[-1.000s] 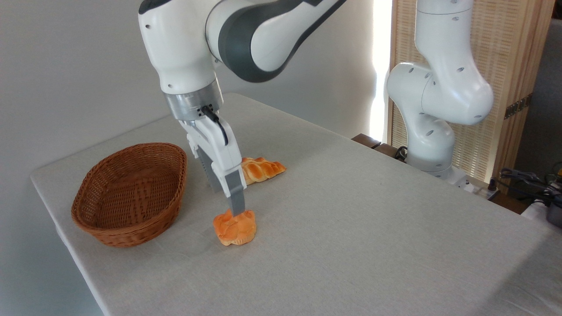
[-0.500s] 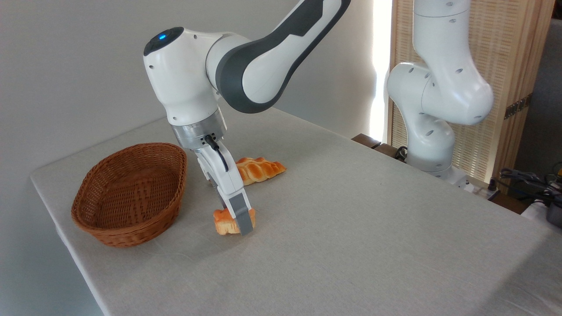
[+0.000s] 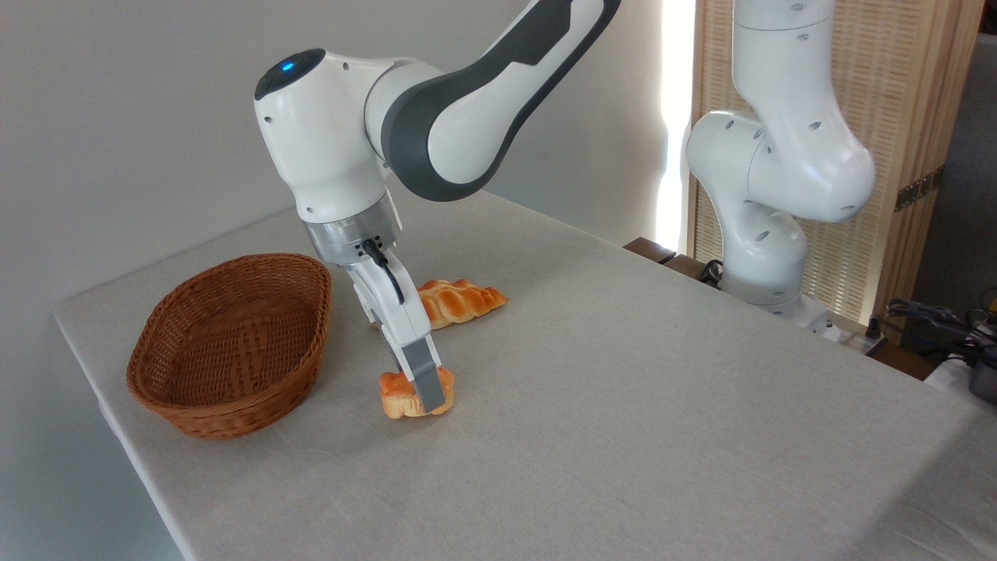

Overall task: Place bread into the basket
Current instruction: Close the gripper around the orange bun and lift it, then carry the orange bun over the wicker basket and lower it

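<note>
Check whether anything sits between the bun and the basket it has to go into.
Nothing visible does. The bun, with the gripper down around it, lies right of the basket with only bare table between. The braided loaf lies farther back, off that line.

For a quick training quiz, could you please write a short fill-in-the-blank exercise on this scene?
1. The gripper is down around the small orange ____.
2. The wicker basket holds ____.
3. The braided loaf lies on the ____, behind the gripper.
4. The bun sits to the ____ of the basket.

Missing words: bun; nothing; table; right
</note>
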Motion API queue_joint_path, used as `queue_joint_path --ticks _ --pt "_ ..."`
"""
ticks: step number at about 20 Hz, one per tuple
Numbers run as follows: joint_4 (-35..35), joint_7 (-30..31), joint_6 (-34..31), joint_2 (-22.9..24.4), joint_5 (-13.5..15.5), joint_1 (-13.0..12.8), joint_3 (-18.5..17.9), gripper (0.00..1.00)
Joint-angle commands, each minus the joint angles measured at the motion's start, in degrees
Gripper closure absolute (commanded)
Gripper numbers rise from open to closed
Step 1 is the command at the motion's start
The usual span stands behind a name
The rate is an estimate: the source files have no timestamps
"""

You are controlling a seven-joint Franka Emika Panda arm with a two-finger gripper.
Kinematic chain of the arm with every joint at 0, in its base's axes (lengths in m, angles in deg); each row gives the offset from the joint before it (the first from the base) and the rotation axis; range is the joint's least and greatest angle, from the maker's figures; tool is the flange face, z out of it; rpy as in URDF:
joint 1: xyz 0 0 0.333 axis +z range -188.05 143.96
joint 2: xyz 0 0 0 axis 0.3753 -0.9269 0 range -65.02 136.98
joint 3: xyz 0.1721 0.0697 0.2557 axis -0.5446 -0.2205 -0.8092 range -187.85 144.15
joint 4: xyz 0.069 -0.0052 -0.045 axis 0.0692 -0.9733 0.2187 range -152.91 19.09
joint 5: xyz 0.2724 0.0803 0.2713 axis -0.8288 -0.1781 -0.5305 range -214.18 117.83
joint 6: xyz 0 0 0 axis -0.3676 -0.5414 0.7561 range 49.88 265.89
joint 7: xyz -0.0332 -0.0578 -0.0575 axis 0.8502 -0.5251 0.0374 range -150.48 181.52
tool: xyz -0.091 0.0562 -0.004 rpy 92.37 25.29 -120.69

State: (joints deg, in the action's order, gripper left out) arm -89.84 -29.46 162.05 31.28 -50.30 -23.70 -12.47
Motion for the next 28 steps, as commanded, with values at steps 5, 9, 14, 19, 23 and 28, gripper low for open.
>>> queue_joint_path --ticks 5,9,14,19,23,28 --pt "-0.6 -3.4 -0.6 -0.1 -1.0 0.1 -0.1 0.77" --pt "-0.5 -3.5 -0.6 -0.1 -1.0 0.1 -0.1 0.85" --pt "1.4 -3.1 -1.0 0.0 1.1 0.1 -0.1 0.97" --pt "9.6 -2.7 -8.8 -0.3 21.7 0.9 -2.5 0.97" --pt "13.0 -2.7 -8.2 -1.6 33.9 0.9 -4.2 0.96" --pt "15.3 -3.0 4.0 -6.5 39.5 0.2 -2.6 0.89"
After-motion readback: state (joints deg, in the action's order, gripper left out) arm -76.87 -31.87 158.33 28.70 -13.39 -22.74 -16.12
